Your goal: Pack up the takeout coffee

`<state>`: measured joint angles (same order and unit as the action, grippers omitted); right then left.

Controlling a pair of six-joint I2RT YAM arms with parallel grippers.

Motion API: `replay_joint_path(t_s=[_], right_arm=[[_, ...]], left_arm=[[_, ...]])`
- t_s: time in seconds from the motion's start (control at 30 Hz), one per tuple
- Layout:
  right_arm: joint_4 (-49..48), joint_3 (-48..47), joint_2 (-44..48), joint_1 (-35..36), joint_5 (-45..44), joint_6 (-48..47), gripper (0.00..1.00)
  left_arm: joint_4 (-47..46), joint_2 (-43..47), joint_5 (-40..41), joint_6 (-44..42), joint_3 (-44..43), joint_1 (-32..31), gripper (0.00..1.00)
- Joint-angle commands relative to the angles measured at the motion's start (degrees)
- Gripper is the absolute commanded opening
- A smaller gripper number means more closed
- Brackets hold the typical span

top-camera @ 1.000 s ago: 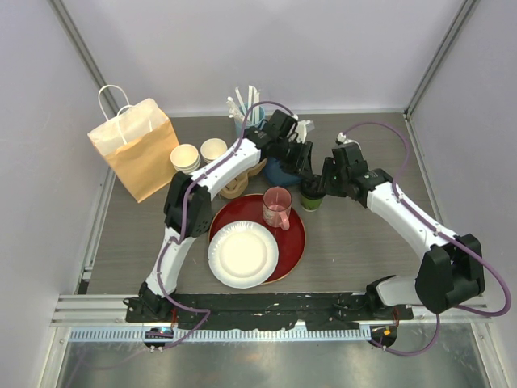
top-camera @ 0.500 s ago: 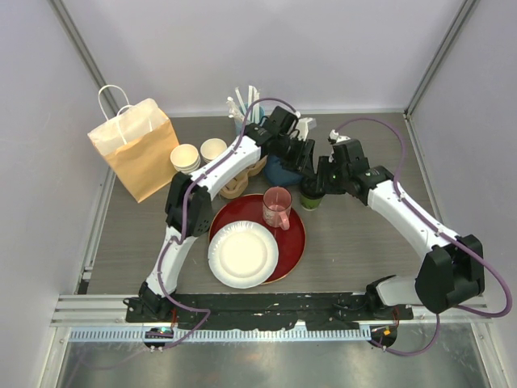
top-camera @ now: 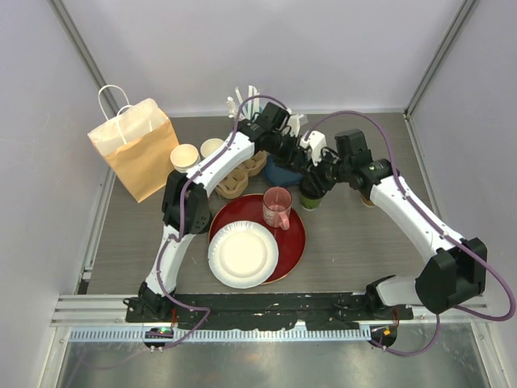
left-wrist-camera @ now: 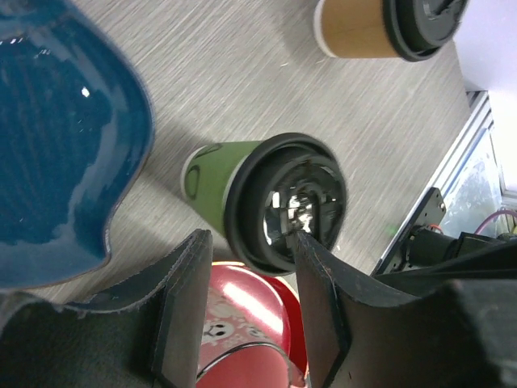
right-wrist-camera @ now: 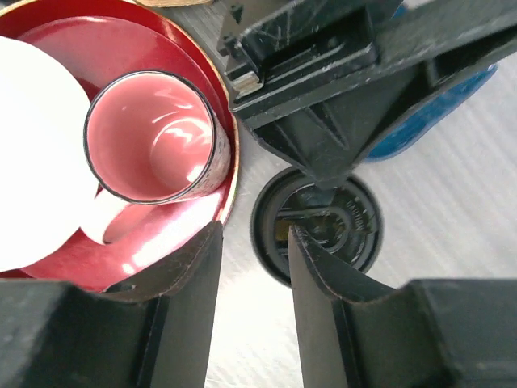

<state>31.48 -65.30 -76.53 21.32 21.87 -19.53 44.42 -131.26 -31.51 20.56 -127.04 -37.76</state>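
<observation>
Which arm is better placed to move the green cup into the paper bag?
Left, probably. The left gripper and right gripper both hover open above the green cup, but the paper bag stands on the left arm's side.

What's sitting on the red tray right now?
A white paper plate and a pink mug sit on the red tray, the plate overhanging its near rim. The mug looks empty. Whatever lies under the plate is covered.

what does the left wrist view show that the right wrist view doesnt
Only the left wrist view shows the brown-sided cup and the painted side of the green cup. Only the right wrist view shows the white paper plate. Both show the green cup's black lid, the pink mug and the blue dish.
</observation>
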Motion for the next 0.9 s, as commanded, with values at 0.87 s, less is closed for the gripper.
replay_joint_path(t_s=[0.87], right_arm=[[4.2,1.4,-6.17,-1.11,-2.27,-32.24,0.31]], left_arm=[[-2.76,4.88,-3.3,2.65,8.04,0.76,0.36]])
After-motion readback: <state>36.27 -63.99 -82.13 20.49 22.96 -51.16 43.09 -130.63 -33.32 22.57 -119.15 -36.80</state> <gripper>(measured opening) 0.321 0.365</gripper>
